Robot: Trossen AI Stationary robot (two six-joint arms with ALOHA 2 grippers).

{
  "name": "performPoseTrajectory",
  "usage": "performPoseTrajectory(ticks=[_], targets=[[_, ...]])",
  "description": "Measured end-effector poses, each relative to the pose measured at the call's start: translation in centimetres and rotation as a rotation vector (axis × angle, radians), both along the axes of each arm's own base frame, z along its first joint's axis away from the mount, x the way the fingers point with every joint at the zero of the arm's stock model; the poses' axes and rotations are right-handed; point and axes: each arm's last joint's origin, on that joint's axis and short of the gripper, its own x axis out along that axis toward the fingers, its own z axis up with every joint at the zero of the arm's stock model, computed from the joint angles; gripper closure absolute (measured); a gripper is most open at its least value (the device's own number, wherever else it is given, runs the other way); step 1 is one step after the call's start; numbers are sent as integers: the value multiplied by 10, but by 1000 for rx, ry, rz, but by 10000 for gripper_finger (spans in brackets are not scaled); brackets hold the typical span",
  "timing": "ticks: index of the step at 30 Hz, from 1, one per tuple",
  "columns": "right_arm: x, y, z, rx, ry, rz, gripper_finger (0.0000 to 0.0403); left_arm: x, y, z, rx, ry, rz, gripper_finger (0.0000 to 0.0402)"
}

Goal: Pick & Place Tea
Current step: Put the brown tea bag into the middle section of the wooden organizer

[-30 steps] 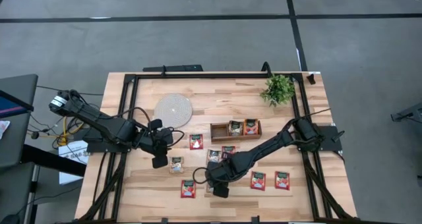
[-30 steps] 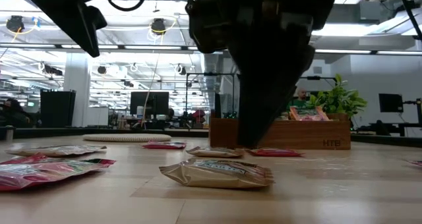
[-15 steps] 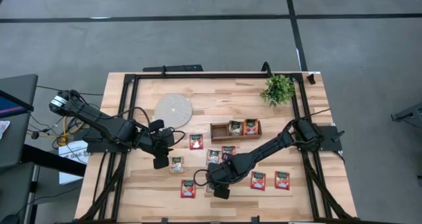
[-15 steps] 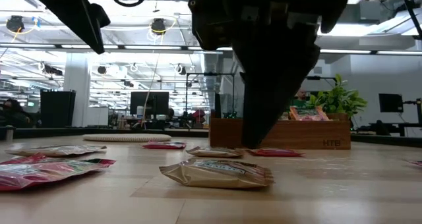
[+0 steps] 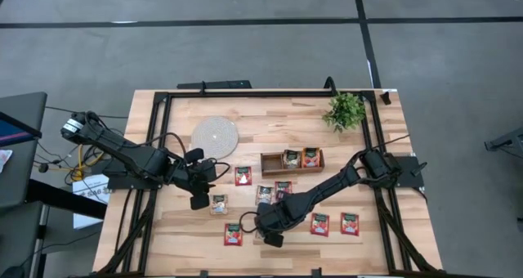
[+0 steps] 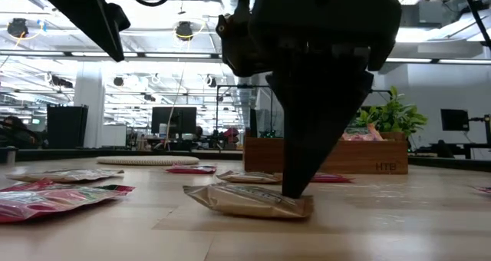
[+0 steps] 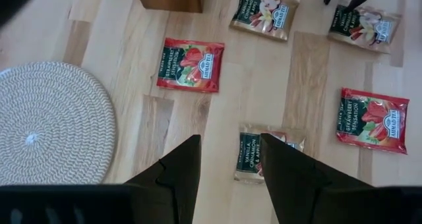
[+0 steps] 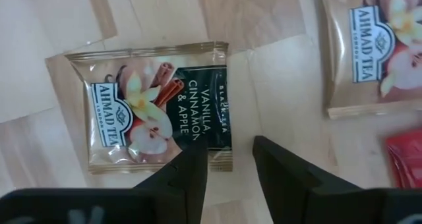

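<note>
My right claw point(image 8: 227, 163), fingers apart, touches down on the vanilla cinnamon sachet point(image 8: 155, 105) at lower centre of the bench point(image 5: 270, 118); my left claw point(image 7: 229, 163) hovers apart.

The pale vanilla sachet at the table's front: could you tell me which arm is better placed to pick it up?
The right. Its tool is open and down at the pale vanilla sachet, fingers astride its dark end. The left tool hovers over another sachet.

sachet under right gripper point(image 8: 155, 105): beige, dark green band, white lettering
strawberry sachet point(image 7: 190, 66): red
disc point(image 7: 53, 125): grey-white, spiral weave
tray point(image 5: 272, 162): brown
</note>
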Motion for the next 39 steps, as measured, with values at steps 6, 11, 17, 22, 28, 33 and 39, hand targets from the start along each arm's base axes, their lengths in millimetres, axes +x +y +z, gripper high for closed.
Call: performPoseTrajectory(ticks=[6,11,17,22,28,33,39], targets=[[-6,4,-1,-34,31,10,314,0,0,0,0,0,0,253],[-11,5,-1,-43,63,13,350,0,0,0,0,0,0,253],[-13,4,1,-32,84,17,398,0,0,0,0,0,0,253],[-10,6,12,-43,108,27,400,0,0,0,0,0,0,253],[-6,12,33,-32,135,45,402,0,0,0,0,0,0,253],[-4,22,66,-48,125,62,402,0,0,0,0,0,0,253],[-15,22,116,-241,138,62,403,0,0,0,2,0,-3,253]])
